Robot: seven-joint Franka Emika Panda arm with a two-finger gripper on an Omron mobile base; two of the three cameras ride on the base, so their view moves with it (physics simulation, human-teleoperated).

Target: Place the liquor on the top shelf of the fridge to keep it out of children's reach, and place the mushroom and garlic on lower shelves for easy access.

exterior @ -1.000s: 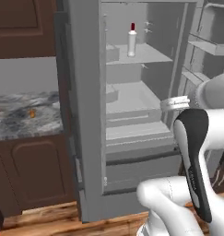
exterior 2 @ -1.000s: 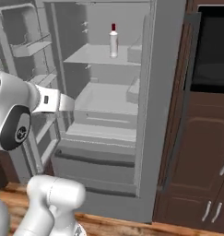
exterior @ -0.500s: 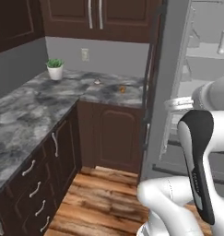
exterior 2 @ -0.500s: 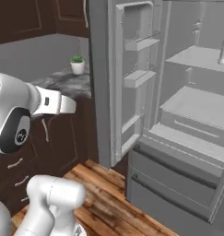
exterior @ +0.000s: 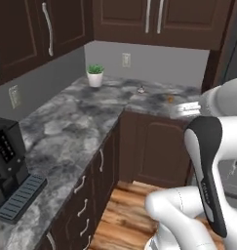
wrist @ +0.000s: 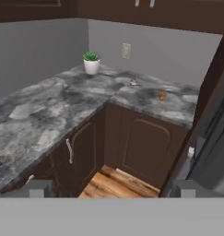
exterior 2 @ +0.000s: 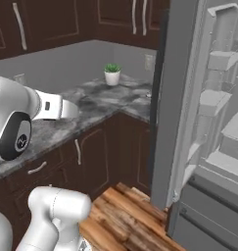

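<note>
One mushroom (wrist: 161, 96), one garlic (wrist: 133, 83), one potted plant (wrist: 91, 62), all far ahead of the fingers (wrist: 111, 188), which stand spread wide, empty. Mushroom and garlic lie apart near the tabletop (wrist: 62, 101) back wall. Grey marbled L-shaped tabletop over dark cabinets; bare wood floor (wrist: 118, 182) below. Fridge (exterior 2: 203, 122) door open, right of fingers.
</note>
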